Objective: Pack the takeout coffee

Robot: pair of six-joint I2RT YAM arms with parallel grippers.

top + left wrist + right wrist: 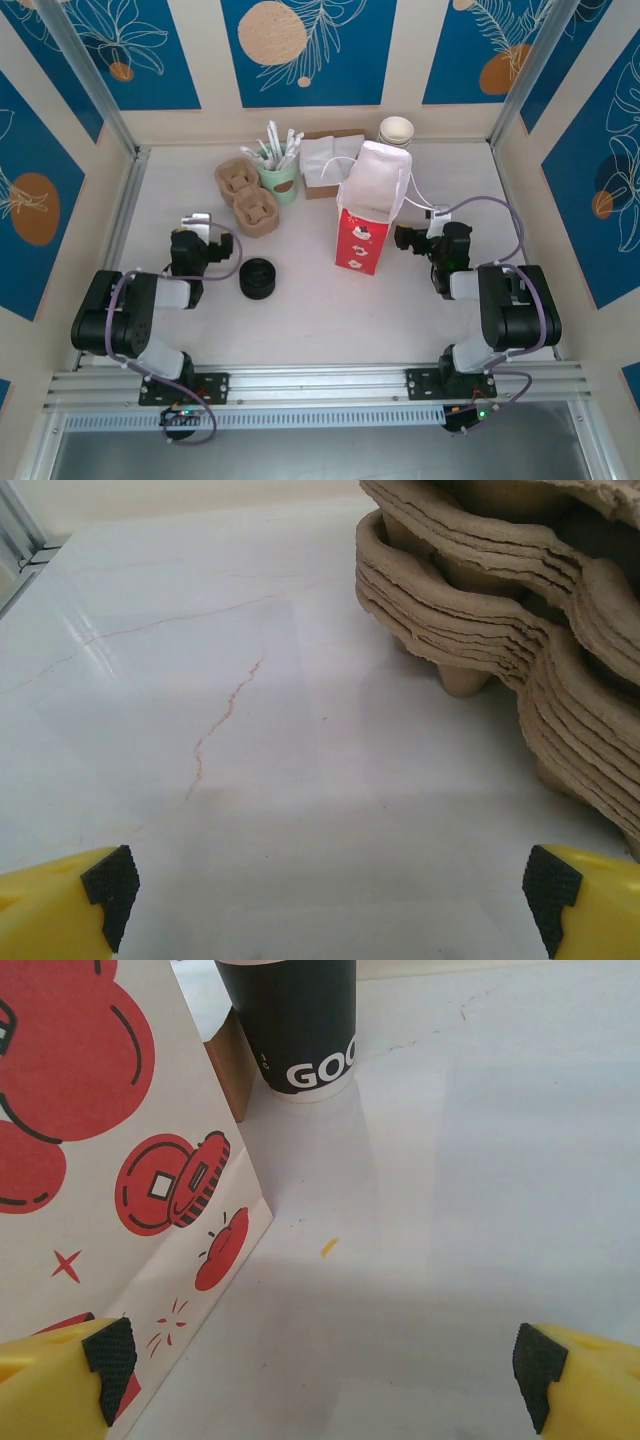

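Stack of black lids stands just right of the left gripper (330, 885), the nearer one; its jaws apart, empty.

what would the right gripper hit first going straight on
Likely the red bag, clipped by the near finger; between the fingers the line runs to the dark cup. Depth unclear.

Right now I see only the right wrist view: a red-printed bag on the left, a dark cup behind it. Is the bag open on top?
Observer: Yes. From above, the red bag stands with its mouth open.
Operator: Has the dark cup a lid?
Observer: No, the dark cup is open, white-rimmed.
Operator: And the left fingers?
Observer: The left fingers are wide apart, empty, facing stacked cardboard carriers.
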